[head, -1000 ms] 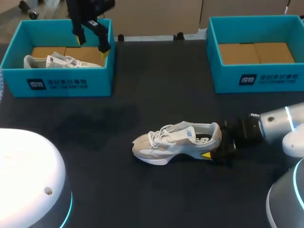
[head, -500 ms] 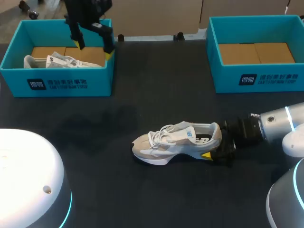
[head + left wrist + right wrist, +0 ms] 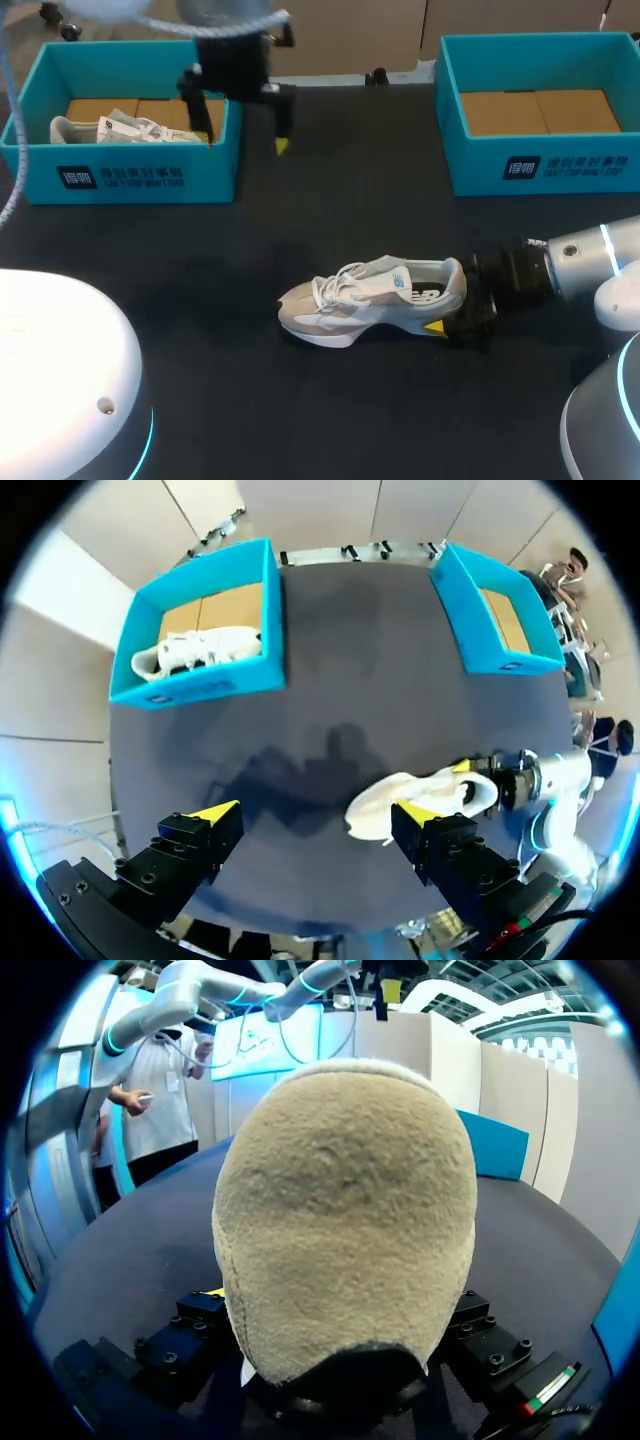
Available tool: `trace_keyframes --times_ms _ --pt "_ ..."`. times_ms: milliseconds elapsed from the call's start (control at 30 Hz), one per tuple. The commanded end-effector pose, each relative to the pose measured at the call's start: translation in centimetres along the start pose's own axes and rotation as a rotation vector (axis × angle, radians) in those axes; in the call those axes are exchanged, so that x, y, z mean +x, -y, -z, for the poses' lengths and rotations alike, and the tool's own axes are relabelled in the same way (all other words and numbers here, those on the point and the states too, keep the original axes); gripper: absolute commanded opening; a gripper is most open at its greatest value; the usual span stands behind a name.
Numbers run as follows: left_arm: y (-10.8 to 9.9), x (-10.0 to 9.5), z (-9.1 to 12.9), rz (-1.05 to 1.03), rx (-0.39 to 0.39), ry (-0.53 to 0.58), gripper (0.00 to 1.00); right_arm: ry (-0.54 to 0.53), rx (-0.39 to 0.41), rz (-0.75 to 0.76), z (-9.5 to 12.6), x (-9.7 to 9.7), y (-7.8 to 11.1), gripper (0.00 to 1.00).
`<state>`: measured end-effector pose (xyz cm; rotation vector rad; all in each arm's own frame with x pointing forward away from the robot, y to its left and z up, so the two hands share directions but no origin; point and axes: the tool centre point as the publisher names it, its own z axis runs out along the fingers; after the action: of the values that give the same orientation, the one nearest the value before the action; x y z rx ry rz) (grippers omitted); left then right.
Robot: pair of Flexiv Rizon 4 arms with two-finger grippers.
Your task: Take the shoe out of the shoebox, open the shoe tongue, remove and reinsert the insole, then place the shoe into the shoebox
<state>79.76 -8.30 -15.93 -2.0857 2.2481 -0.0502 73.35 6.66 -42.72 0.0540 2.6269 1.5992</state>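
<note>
Head view: the right end effector (image 3: 447,308) grips the shoe (image 3: 375,300) by its heel, from three o'clock. The left end effector (image 3: 246,140) hangs at eleven o'clock; jaws apart, empty.

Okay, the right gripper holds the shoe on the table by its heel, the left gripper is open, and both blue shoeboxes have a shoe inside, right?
Not both. In the head view only the left shoebox holds a white shoe; the right shoebox shows just bare cardboard. The right gripper does hold the shoe on the table by its heel, and the left gripper is open.
</note>
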Motion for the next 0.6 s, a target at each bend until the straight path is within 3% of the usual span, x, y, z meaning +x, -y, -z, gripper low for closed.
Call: trace_keyframes --times_ms 33,600 --pt "-0.6 2.4 -1.0 0.003 -0.004 0.015 1.00 0.001 0.003 -0.001 -0.2 0.1 -0.1 0.00" --pt "-3.3 9.9 -4.3 0.030 -0.041 0.009 1.00 0.001 0.003 -0.001 -0.2 0.1 -0.1 0.00"
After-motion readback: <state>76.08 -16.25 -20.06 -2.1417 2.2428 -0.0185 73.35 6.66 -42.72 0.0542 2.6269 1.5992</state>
